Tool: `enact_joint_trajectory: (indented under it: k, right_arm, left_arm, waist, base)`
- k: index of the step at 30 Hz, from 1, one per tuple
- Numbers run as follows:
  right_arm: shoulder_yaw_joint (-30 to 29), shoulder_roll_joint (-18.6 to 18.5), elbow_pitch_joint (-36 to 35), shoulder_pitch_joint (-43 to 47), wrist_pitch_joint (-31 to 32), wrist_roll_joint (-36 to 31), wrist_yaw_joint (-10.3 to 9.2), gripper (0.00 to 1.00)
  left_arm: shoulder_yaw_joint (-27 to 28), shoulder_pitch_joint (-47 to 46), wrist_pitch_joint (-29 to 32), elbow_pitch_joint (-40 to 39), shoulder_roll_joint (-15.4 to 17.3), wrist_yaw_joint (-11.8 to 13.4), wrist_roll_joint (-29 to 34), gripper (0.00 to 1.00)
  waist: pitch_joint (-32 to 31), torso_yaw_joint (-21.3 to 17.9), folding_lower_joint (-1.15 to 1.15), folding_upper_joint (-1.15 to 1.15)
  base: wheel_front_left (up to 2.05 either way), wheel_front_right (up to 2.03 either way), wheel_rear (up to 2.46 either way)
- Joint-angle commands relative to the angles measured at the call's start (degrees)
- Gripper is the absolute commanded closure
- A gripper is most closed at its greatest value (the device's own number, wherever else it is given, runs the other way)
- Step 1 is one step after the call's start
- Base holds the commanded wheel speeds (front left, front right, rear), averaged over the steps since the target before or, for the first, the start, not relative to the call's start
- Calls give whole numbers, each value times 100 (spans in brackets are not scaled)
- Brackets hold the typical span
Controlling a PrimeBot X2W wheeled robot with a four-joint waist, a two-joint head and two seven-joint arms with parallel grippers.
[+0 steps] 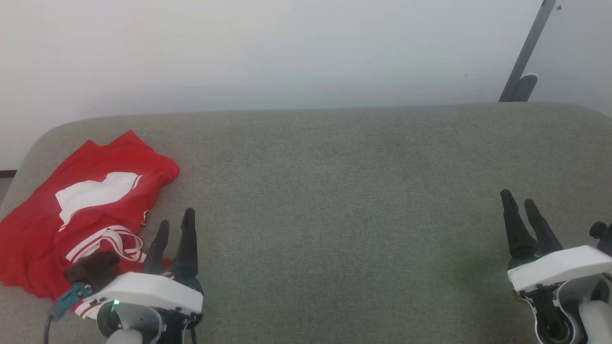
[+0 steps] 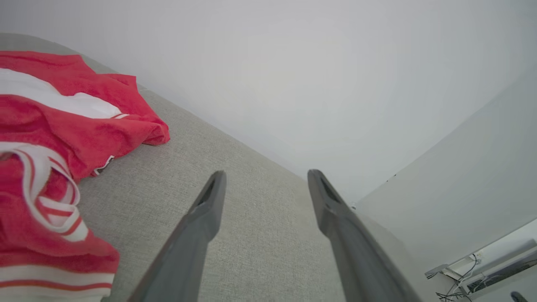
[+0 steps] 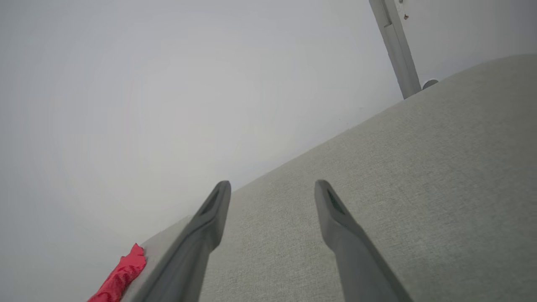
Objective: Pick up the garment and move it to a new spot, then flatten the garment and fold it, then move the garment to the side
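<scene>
Garment (image 1: 91, 210) heaped at the far left of the grey cushioned surface (image 1: 334, 191), nothing gripped yet.
Your left gripper (image 1: 177, 217) hangs just beside it, fingers spread, grasping nothing; your right gripper (image 1: 517, 198) sits well apart, equally released. Rumpled, trim looped: I'd judge pickup, flattening and folding all ahead. Its near edge hides behind your left wrist, and its left side runs off frame.

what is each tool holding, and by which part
Nothing is held. The left tool and right tool are open and empty; the red shirt lies loose on the grey surface.
</scene>
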Motion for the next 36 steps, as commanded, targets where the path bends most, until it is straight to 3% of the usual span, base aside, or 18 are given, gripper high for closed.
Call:
enact_joint_trajectory:
  k: [1,21,36]
  right_arm:
    - [-11,-64,-104,-133,-68,-219,2,0]
    - [22,-170,-115,-207,-398,-1762,1,0]
    - [-51,-245,-72,-234,-614,-2446,1,0]
  left_arm:
    - [-37,-31,-60,-100,62,32,190,0]
    - [-424,19,-393,-124,262,408,1507,0]
    - [-463,25,-607,-67,260,394,2223,0]
  waist:
    - [-1,-2,0,0]
    - [-15,-32,0,0]
    - [-23,-27,0,0]
  base:
    - [0,0,0]
    - [0,0,0]
    - [0,0,0]
